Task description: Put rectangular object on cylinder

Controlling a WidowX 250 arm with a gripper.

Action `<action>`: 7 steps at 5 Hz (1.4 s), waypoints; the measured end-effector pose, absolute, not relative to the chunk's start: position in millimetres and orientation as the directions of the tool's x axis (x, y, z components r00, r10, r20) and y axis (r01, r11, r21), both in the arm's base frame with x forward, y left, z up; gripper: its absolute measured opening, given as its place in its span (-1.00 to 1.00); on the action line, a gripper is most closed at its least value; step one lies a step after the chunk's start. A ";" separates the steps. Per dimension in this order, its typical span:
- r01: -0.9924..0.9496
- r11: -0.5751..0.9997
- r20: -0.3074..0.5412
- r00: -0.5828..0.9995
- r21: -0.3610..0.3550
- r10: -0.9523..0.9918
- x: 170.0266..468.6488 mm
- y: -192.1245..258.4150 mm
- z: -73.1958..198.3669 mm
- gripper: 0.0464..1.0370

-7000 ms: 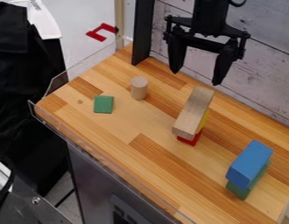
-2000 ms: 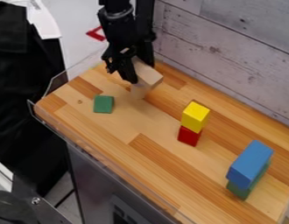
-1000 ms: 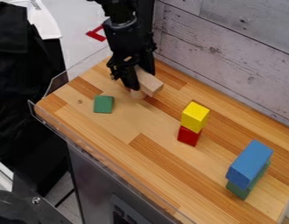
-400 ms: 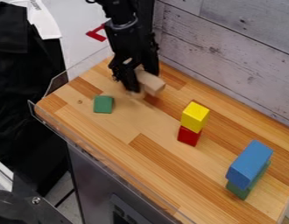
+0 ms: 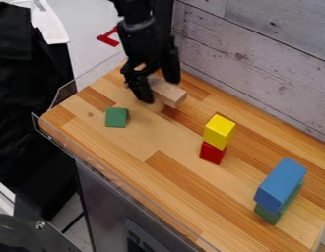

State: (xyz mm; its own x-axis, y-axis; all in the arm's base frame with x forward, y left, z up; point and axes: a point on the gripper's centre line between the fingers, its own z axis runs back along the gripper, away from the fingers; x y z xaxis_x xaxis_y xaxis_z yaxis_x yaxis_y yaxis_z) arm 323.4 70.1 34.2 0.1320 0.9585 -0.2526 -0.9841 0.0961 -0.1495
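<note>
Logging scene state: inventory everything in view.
Counter: 1, brown, centre
Cylinder: 1, wood, back left
Rectangular block: 1, wood, over cylinder
Small green block: 1, green, left
Red block: 1, red, centre
Yellow block: 1, yellow, on red block
Blue block: 1, blue, right
Lower green block: 1, green, under blue block
Wall: 1, grey, behind
Cloth: 1, black, left
Bracket shape: 1, red, upper left
Arm: 1, black, top
Claw: 1, black, at rectangular block
</note>
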 end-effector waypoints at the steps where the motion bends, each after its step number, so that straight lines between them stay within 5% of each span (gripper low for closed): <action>1: -0.959 0.228 -0.193 0.258 -0.165 0.947 324.6 71.5 66.0 0.92; 3: -0.706 0.687 -0.079 0.705 -0.169 0.705 312.1 24.1 134.6 0.92; 4: -0.513 0.828 -0.020 0.852 -0.225 0.523 292.2 -6.9 163.0 0.92; 6: -0.396 0.900 -0.018 0.916 -0.181 0.400 267.0 -38.1 172.7 0.92; 7: -0.343 0.927 -0.054 0.939 -0.153 0.339 270.3 -52.7 155.1 0.92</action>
State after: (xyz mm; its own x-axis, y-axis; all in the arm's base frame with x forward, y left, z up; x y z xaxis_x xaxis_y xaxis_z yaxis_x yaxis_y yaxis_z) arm 270.3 -52.7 155.1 0.9392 0.3391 -0.0536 -0.3433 0.9268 -0.1526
